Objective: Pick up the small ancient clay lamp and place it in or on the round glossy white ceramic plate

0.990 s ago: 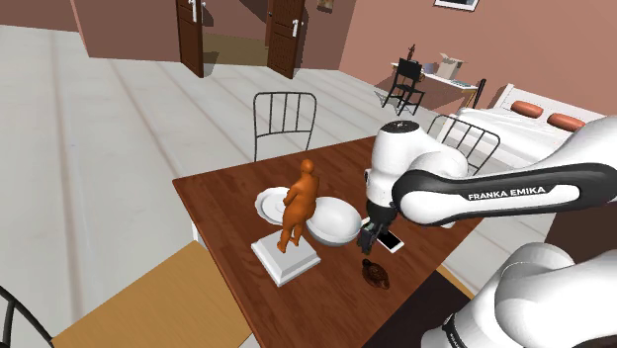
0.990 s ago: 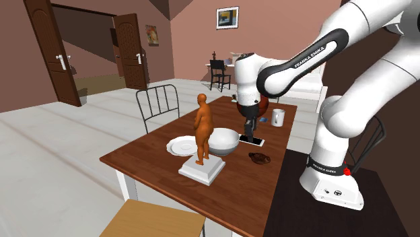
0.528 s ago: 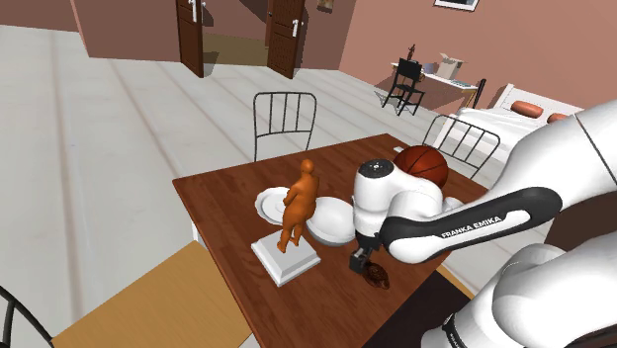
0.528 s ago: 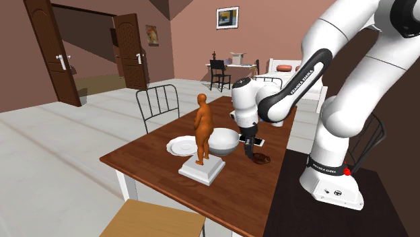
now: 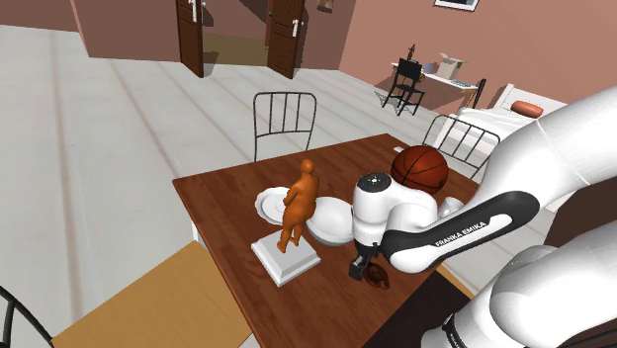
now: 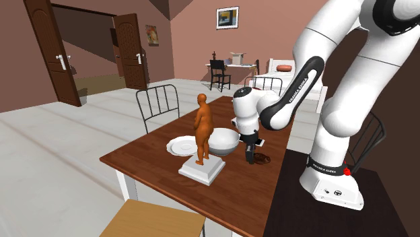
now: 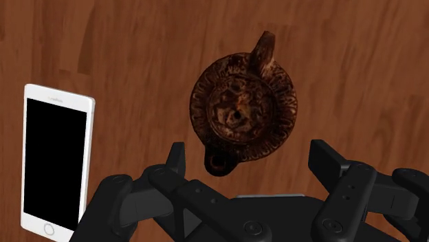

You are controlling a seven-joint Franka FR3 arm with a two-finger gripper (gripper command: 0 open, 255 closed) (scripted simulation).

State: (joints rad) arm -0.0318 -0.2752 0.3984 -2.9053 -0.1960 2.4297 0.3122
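So the small dark-brown lamp (image 7: 242,113) is being seen sitting upright on the wooden table (image 7: 103,48): round, embossed top, handle and spout hole at opposite ends. The round white plate (image 5: 267,205) is being shown lying flat, well apart from it.

Brown wooden counter (image 5: 222,193): an orange human figure on a white square base (image 5: 295,213) stands near the middle. In the shoulder view, a round glossy white plate (image 5: 267,203) lies behind the figure and is partly hidden by it. A round white bowl (image 5: 336,222) sits just beside the figure, on that view's right. A small dark brown round clay lamp (image 7: 242,113) sits toward the stand-side edge, apart from the bowl. A flat white phone with a black screen (image 7: 55,165) lies beside the lamp, not touching it. The black gripper (image 7: 250,158) is directly above the lamp, fingers spread to either side of the spout end. An orange-brown basketball (image 5: 423,168) is farther back, behind the arm. A grey metal chair (image 5: 284,119) stands at the counter's far side.
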